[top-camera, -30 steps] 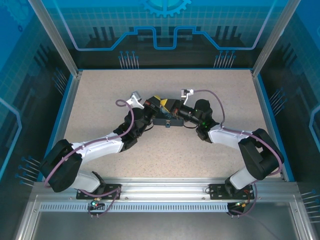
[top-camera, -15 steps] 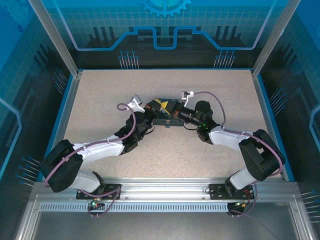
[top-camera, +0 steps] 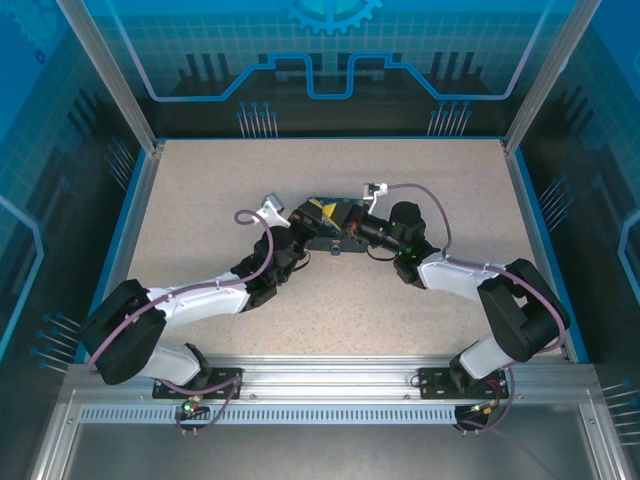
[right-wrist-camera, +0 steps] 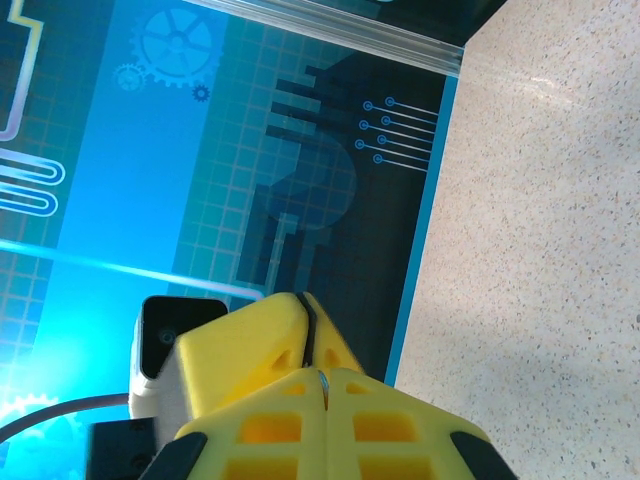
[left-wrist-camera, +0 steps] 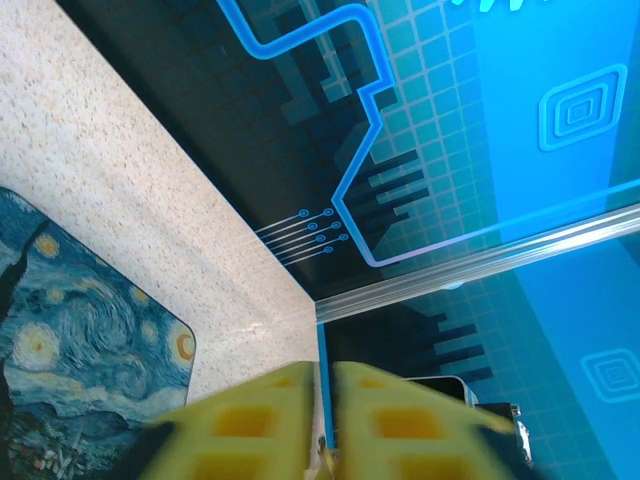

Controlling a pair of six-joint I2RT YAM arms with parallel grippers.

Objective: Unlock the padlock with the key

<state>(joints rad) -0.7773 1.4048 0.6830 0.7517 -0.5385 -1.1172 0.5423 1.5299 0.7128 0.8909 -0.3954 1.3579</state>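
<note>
My two grippers meet tip to tip over the Starry-Night tin (top-camera: 322,241) at the table's middle. The left gripper (left-wrist-camera: 320,368) is shut to a narrow slit, and a tiny brassy bit of the key (left-wrist-camera: 326,456) shows low in that slit. The right gripper (right-wrist-camera: 322,375) is shut on a thin silvery sliver (right-wrist-camera: 323,382), which looks like the same key edge-on. Its tips touch the left gripper's yellow fingers (right-wrist-camera: 250,340). A tiny pale-teal thing, probably the padlock (top-camera: 336,249), sits at the tin's near side. From above, the left gripper (top-camera: 311,213) and right gripper (top-camera: 340,216) nearly touch.
The tin's painted lid (left-wrist-camera: 80,340) lies just left of my left fingers. The speckled table (top-camera: 200,200) spreads out around the arms, and a blue rim and glass walls (top-camera: 330,138) bound it at the back.
The left arm's wrist has drawn back a little toward the near left. The right arm shifted slightly, then held. The grippers stay together over the tin.
</note>
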